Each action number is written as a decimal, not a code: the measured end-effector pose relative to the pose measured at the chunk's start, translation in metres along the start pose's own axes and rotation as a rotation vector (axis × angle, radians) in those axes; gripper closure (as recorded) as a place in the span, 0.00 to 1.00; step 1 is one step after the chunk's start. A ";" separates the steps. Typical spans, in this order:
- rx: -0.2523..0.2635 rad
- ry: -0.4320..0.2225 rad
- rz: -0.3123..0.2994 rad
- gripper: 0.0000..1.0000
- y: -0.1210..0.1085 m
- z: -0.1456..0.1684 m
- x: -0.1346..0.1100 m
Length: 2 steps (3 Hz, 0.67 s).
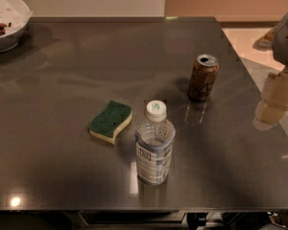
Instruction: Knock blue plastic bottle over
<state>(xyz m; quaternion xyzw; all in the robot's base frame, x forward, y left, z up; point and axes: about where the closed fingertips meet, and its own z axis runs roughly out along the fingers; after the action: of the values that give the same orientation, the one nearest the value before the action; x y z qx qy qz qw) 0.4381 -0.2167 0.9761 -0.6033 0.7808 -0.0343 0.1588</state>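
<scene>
Camera view: gripper (272, 102), open or closed I cannot tell, hangs far right; best push the upright blue plastic bottle (155, 147) near its cap (156, 108).

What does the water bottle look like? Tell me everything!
The blue plastic bottle is small and made of clear plastic. It has a white screw cap on top and a pale blue-and-white label. It stands upright on the dark table, near the front edge. The green sponge beside it and the brown can behind it don't touch it. The gripper is away at the picture's right edge.
</scene>
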 end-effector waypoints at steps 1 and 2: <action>0.000 0.000 0.000 0.00 0.000 0.000 0.000; -0.001 -0.035 -0.008 0.00 0.003 0.002 -0.007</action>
<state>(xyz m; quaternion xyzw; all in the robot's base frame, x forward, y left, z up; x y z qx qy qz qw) 0.4371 -0.2086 0.9750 -0.6069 0.7755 -0.0238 0.1721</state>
